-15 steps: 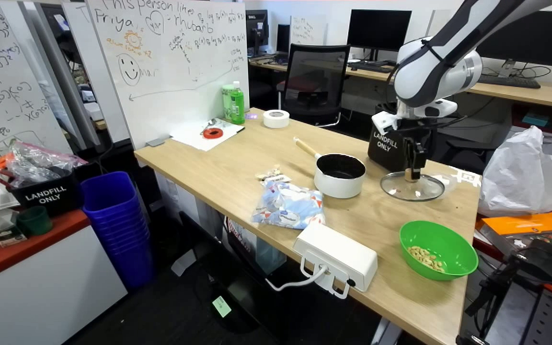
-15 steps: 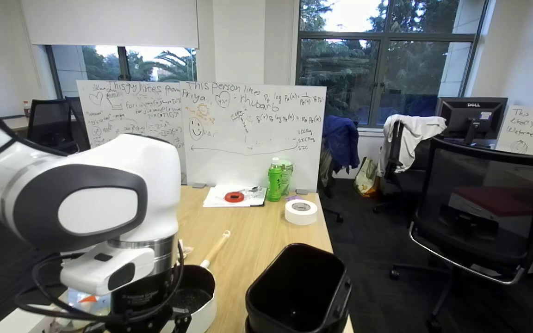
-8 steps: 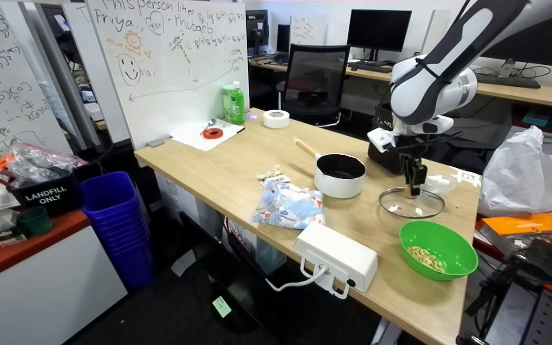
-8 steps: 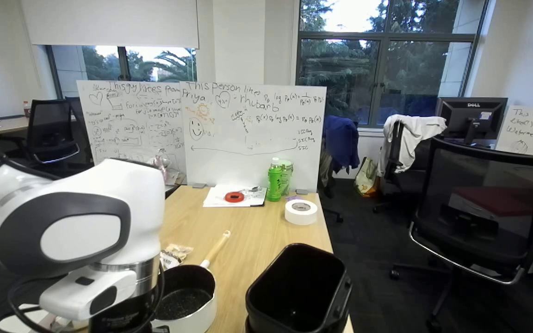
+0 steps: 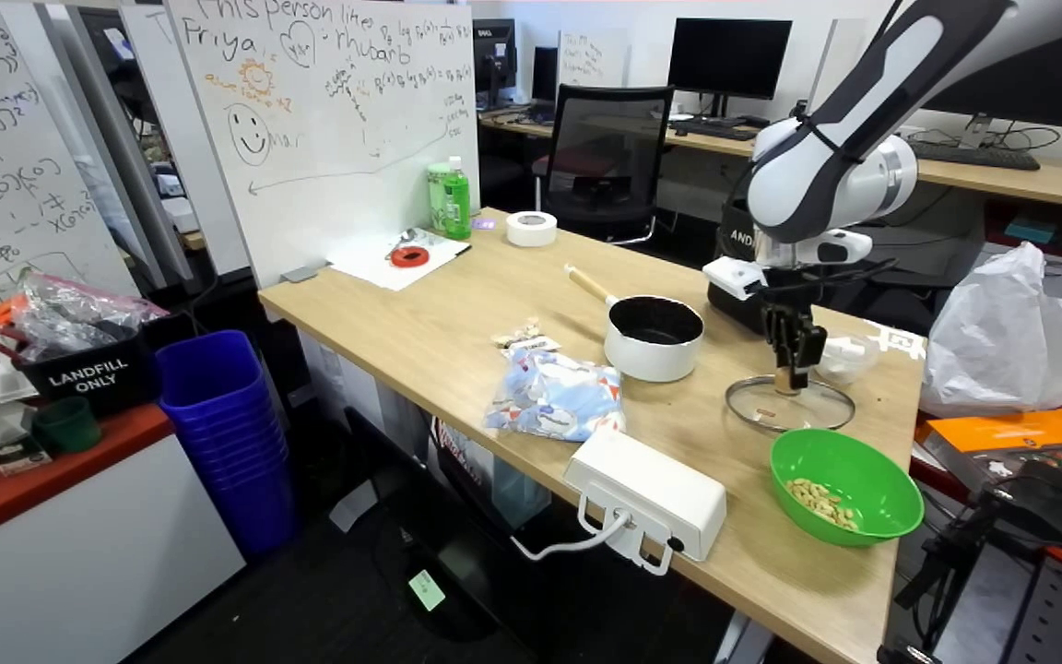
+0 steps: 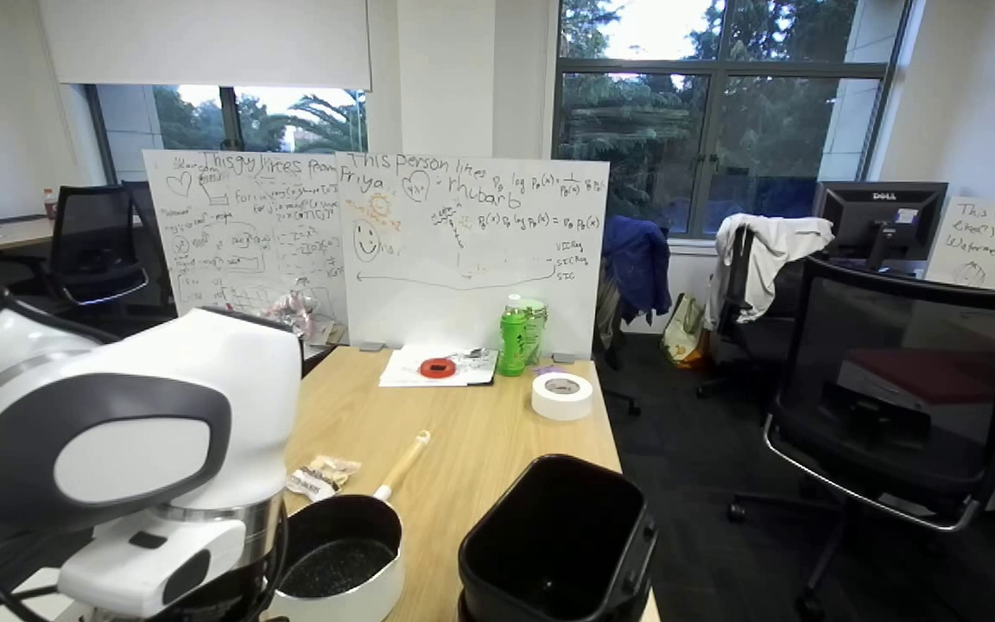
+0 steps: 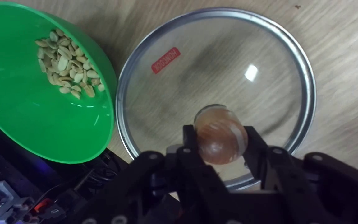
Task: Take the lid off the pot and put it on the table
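Observation:
The lid (image 5: 812, 406) is clear glass with a metal rim, and it also shows in the wrist view (image 7: 216, 77). My gripper (image 5: 794, 367) is shut on its brown knob (image 7: 221, 141), with a finger on each side in the wrist view (image 7: 219, 135). The lid is level and low over the table (image 5: 457, 323), right beside the green bowl; I cannot tell whether it touches the tabletop. The pot (image 5: 653, 355) stands uncovered with its dark inside showing in both exterior views (image 6: 351, 596). In that latter view the lid and fingers are out of sight.
The green bowl (image 5: 890, 489) with peanuts is at the lid's rim in the wrist view (image 7: 11, 93). A clear small bowl (image 5: 849, 358) is behind the lid. A black bin (image 6: 554, 544) stands near the pot. A patterned bag (image 5: 559, 397) and white box (image 5: 651, 489) lie along the edge.
My gripper and the held lid have moved down and towards the green bowl, away from the black bin. The green bowl has shifted very slightly in the last half second.

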Action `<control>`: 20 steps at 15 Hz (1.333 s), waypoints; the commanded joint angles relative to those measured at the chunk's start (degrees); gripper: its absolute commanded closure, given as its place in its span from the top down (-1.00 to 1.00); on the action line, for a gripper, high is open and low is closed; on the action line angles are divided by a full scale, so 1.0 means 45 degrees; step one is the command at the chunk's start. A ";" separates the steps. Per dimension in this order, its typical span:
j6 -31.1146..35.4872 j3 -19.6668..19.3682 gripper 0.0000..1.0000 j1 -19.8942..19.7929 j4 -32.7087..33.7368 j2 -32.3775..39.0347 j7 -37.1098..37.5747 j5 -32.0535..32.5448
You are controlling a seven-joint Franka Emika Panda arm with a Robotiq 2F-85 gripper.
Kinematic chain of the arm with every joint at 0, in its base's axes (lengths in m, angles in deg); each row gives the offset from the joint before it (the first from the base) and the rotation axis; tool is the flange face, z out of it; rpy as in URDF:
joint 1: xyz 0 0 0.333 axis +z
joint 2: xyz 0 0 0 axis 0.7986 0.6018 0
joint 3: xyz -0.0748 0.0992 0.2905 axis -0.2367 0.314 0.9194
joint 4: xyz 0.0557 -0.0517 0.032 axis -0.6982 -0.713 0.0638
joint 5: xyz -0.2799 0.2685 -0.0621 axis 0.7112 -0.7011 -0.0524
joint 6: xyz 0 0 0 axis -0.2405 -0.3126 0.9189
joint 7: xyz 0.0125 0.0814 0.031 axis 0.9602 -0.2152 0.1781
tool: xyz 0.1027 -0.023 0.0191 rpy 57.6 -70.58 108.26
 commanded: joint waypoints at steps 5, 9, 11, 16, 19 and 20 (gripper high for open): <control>-0.0405 0.0238 0.44 -0.0229 -0.0073 -0.0136 -0.1391 -0.0711; -0.0390 0.0212 0.96 -0.0214 -0.0084 -0.0195 -0.1415 -0.0727; -0.0438 0.0178 1.00 -0.0190 -0.0157 -0.0342 -0.1387 -0.0684; -0.0881 -0.0003 1.00 -0.0105 -0.0553 -0.1167 -0.1284 -0.0376; -0.1001 0.0153 1.00 -0.0273 -0.0971 -0.1892 -0.1899 -0.0593; -0.1078 0.0202 1.00 -0.0308 -0.1147 -0.2138 -0.2245 -0.0615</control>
